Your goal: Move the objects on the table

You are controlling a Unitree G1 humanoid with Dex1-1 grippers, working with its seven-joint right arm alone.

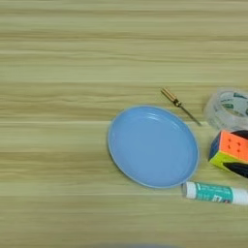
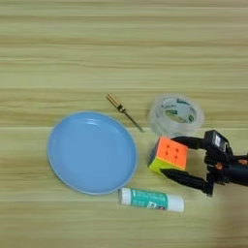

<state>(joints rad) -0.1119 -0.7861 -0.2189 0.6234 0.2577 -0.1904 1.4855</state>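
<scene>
We see the right gripper [image 2: 183, 160] at the right of the frame, its two black fingers [image 2: 186, 179] spread around the puzzle cube [image 2: 168, 155], one above and one below; whether they press it we cannot tell. Just below lies the glue stick [image 2: 152, 199]. Above sits the tape roll [image 2: 175, 115], the screwdriver [image 2: 124, 111] left of it. The blue plate [image 2: 92, 152] rests centre-left on the table [image 2: 97, 48].

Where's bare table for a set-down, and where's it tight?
Free: the table beyond the screwdriver and tape roll, and left of the blue plate. Crowded: right side, where the gripper straddles the puzzle cube above the glue stick.
</scene>
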